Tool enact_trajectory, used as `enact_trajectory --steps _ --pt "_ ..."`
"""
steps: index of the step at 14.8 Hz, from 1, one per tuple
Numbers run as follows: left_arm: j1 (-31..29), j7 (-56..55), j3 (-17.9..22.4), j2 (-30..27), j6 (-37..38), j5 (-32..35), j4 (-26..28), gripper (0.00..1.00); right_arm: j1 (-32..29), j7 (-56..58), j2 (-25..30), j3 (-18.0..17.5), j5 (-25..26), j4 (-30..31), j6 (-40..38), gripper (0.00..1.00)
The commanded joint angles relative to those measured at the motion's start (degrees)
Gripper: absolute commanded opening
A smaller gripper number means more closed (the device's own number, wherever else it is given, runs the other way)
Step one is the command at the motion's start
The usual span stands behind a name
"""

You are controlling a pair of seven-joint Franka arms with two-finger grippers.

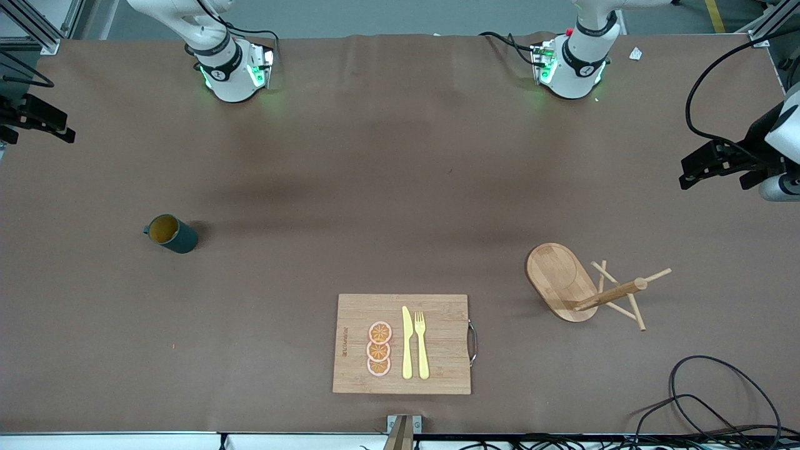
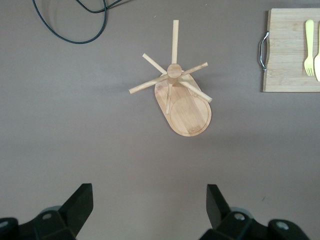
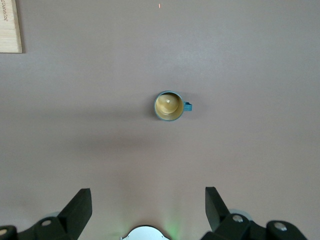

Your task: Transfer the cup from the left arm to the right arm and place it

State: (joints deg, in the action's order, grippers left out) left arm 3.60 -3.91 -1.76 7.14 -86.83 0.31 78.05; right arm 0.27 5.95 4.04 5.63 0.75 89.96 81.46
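The small dark teal mug with a mustard-yellow inside (image 1: 170,233) stands upright on the brown surface (image 1: 350,187) toward the right arm's end, well apart from the bamboo cutting board (image 1: 444,350) that carries 3 orange slices (image 1: 379,349), a yellow knife (image 1: 407,344) and a yellow fork (image 1: 422,344). The right gripper (image 3: 147,210) hangs high over the surface near the mug, fingers spread wide and empty. The left gripper (image 2: 150,210) waits high over the surface near the wooden mug tree (image 1: 584,286) at the left arm's end, its fingers apart too.
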Motion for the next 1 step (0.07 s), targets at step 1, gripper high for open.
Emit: enact_trajectory --steps 1 --pt "0.00 0.22 0.09 0.15 -0.26 -0.23 -0.44 1.00 -0.36 -0.86 1.85 -0.18 -0.31 2.15 0.63 1.00"
